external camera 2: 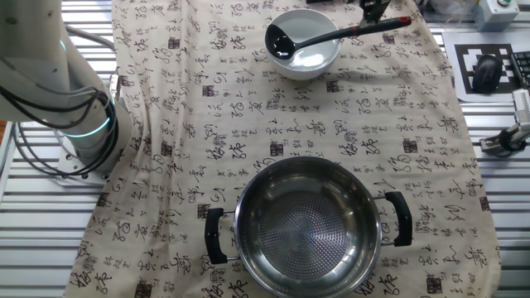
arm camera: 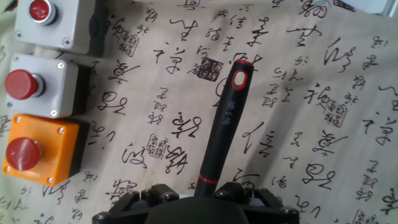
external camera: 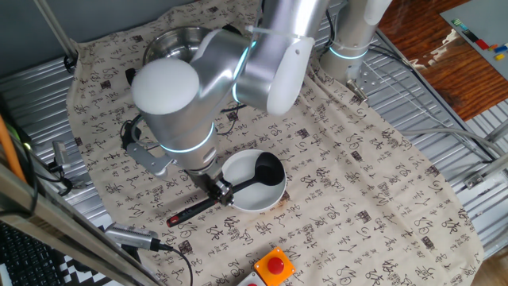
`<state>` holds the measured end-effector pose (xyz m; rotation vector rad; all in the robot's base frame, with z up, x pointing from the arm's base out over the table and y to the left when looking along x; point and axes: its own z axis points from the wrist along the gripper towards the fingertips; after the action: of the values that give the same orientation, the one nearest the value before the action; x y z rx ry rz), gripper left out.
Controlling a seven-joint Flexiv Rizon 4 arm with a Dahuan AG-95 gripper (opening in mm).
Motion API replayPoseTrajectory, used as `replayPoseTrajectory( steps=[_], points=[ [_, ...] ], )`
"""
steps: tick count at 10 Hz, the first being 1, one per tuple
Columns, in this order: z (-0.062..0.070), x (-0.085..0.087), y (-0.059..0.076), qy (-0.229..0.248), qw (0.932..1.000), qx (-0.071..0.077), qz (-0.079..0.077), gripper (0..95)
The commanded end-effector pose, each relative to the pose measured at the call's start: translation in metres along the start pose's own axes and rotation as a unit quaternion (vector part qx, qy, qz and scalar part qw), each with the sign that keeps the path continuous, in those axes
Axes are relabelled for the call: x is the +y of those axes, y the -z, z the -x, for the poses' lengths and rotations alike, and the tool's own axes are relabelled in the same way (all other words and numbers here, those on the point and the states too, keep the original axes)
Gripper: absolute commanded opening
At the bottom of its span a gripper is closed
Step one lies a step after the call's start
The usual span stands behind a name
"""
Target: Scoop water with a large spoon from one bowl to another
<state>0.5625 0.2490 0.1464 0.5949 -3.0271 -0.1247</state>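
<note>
The black ladle [external camera: 238, 189] lies with its deep scoop [external camera: 268, 171] inside the white bowl [external camera: 255, 203] at the front of the table. Its red-tipped handle end [external camera: 173, 220] sticks out to the left over the cloth. My gripper [external camera: 217, 189] is partly open around the handle just outside the bowl's rim. In the other fixed view the scoop [external camera 2: 280, 40] sits in the bowl [external camera 2: 319, 60] and the gripper [external camera 2: 374, 10] is at the top edge. The hand view shows the handle [arm camera: 225, 130] running out from between the jaws. The steel pot [external camera: 173, 46] [external camera 2: 306, 223] stands apart, with nothing visible in it.
A printed cloth [external camera 2: 207, 124] covers the table. An orange box with a red button [external camera: 274, 266] sits near the front edge; in the hand view three button boxes [arm camera: 40, 81] line the left. The arm's base [external camera 2: 79, 124] stands at the side, with cables around it.
</note>
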Motion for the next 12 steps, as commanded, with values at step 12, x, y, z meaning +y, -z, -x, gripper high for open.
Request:
replayPoseTrajectory(
  steps=[12],
  points=[
    [0.023,-0.015,-0.029,-0.024,0.9995,-0.020,-0.006,57.0]
  ],
)
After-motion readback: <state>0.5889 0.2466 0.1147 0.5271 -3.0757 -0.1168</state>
